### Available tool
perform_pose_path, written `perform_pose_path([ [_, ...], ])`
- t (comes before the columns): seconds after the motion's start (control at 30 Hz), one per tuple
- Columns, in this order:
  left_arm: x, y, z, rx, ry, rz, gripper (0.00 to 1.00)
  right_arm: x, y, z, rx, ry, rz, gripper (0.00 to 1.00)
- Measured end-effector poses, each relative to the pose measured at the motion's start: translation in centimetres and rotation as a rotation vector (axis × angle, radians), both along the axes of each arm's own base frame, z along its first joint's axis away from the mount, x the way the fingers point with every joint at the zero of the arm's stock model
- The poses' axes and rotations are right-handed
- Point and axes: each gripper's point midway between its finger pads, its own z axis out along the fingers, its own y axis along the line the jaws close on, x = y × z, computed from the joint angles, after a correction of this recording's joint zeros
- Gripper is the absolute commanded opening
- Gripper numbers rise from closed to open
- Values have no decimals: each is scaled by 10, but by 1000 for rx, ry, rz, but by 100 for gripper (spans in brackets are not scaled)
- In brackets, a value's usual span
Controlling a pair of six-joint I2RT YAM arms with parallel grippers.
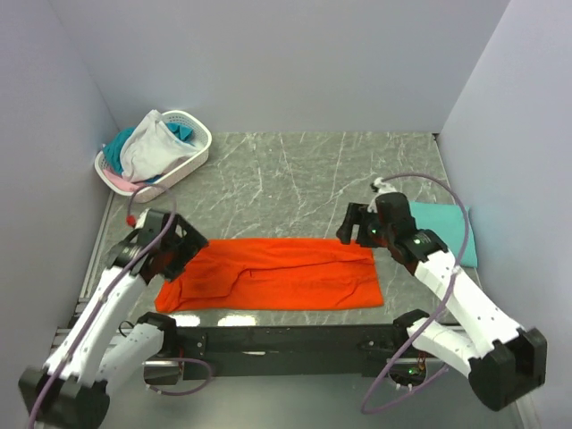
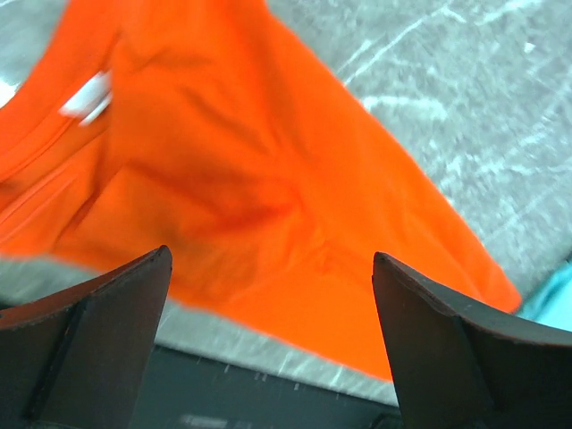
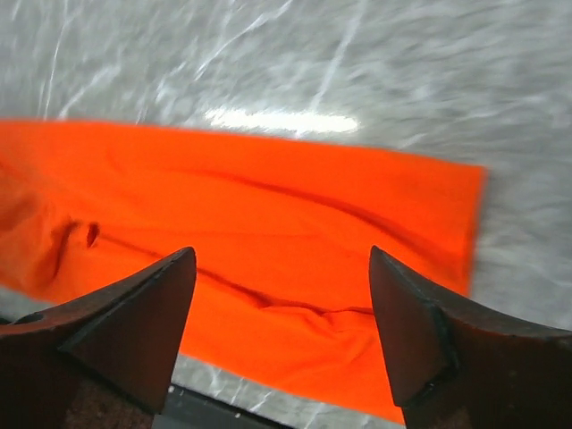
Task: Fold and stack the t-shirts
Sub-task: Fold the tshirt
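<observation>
A bright orange t-shirt (image 1: 277, 273) lies folded into a long flat strip across the near part of the table; it also fills the left wrist view (image 2: 241, 188) and the right wrist view (image 3: 268, 232). My left gripper (image 1: 174, 250) hovers over the shirt's left end, jaws wide apart with nothing between them (image 2: 271, 264). My right gripper (image 1: 357, 228) hangs above the shirt's far right corner, also open and empty (image 3: 281, 259). A folded teal t-shirt (image 1: 447, 234) lies at the right edge, partly behind the right arm. More garments, white (image 1: 152, 147), teal and pink, are heaped in the basket.
A white perforated basket (image 1: 192, 156) stands at the back left corner. Grey walls close in the table on three sides. A black rail (image 1: 286, 338) runs along the near edge between the arm bases.
</observation>
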Motion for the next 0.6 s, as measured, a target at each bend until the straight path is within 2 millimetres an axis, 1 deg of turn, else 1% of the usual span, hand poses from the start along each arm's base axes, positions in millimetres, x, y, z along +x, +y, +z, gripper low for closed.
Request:
perform_pose_path([
  [0.07,15,-5,-12,7,21,-14,99,0,15,-6,-10,27,50,87],
  [0.13,28,-10,-29,11,51,-27,99,3,24,-18,-23,60,72,88],
  [0.17,32,-12,-39,14,70,-33,99,5,24,-26,-35,83,71,88],
  [0.3,36,-14,-74,32,148,-46,99,11,22,-67,-108,205,51,88],
  [0.43,36,-11,-103,46,211,-35,99,7,19,-100,-158,309,48,88],
  [0.5,35,-7,-111,52,232,-27,99,5,18,-110,-172,342,49,88],
  [0.6,40,-4,-111,51,223,-17,100,3,17,-116,-180,363,46,88],
])
